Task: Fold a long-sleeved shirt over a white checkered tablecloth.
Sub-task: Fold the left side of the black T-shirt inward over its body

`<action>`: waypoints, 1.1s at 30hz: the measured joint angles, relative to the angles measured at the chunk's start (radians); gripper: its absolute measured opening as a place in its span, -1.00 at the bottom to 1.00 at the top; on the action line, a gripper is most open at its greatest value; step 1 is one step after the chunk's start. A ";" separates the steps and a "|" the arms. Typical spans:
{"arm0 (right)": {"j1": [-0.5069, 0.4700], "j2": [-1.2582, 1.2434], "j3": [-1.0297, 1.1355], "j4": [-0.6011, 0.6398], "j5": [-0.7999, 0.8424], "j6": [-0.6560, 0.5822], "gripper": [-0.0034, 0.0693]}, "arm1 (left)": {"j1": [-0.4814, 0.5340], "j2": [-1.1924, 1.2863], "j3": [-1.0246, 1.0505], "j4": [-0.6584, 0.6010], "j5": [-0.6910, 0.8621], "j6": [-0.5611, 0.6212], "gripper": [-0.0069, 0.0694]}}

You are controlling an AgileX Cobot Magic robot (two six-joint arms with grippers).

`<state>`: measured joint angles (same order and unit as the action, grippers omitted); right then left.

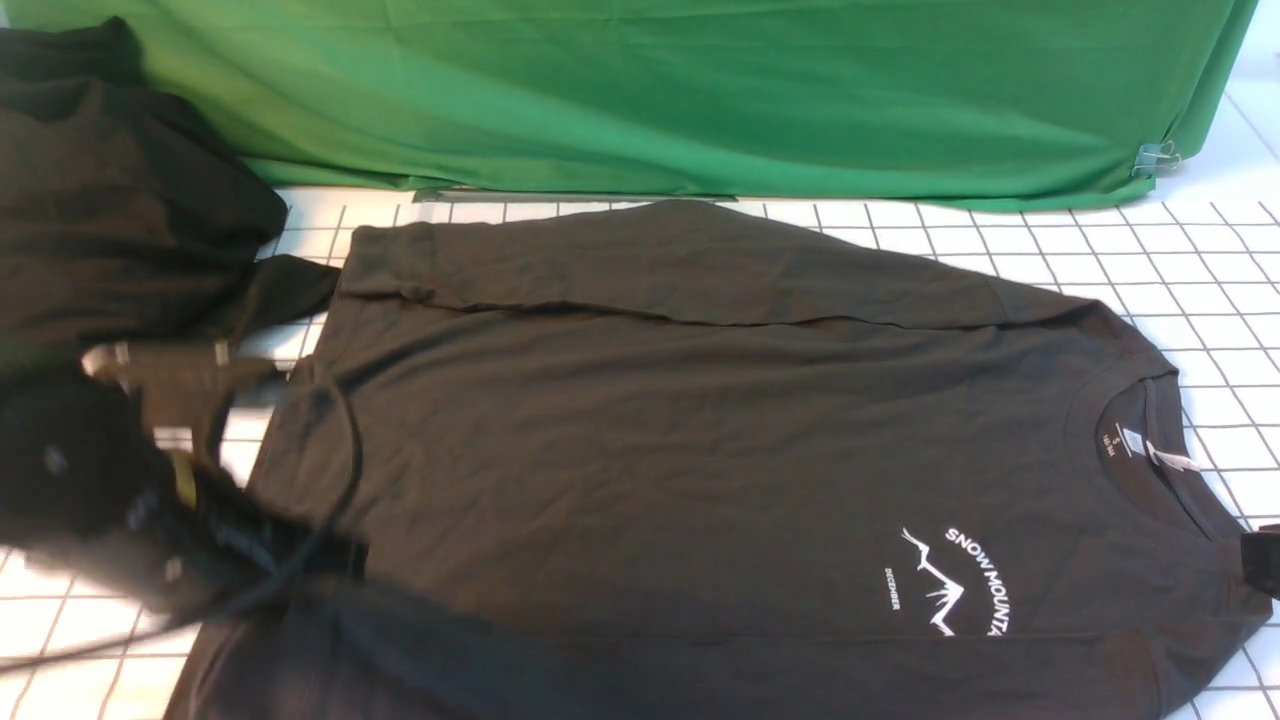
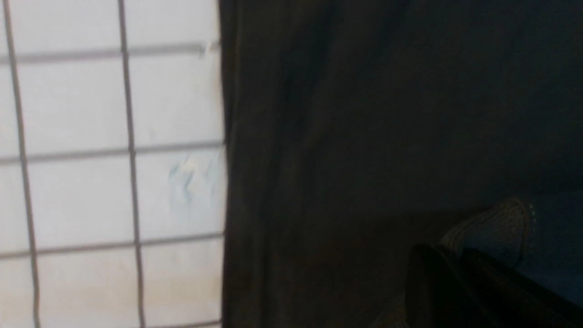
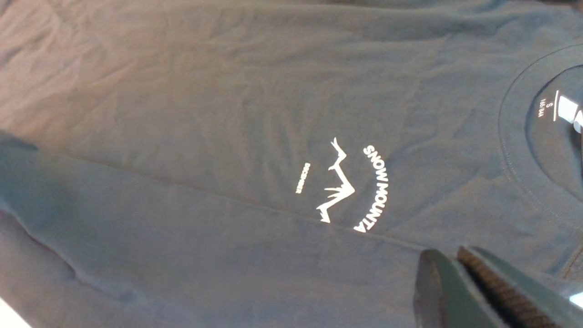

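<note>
1. Nearest me, my left fingers (image 2: 428, 282) pinch a fold of the long-sleeved shirt (image 1: 700, 450).
2. My right fingers (image 3: 437, 282) are pressed together near its collar end.
3. The shirt lies across the white checkered tablecloth (image 1: 1230, 385), its far sleeve folded inward.
4. Beyond hangs a green cloth (image 1: 700, 90).
</note>
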<state>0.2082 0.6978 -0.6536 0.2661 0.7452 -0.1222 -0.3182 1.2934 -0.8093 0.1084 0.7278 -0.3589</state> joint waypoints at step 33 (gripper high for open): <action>0.253 0.416 -0.110 0.160 0.140 -0.200 -0.76 | 0.169 0.660 -0.767 -0.006 0.151 0.106 -0.78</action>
<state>0.4615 1.1140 -0.7635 0.4258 0.8855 -0.3225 -0.1487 1.9536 -1.5761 0.1027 0.8791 -0.2526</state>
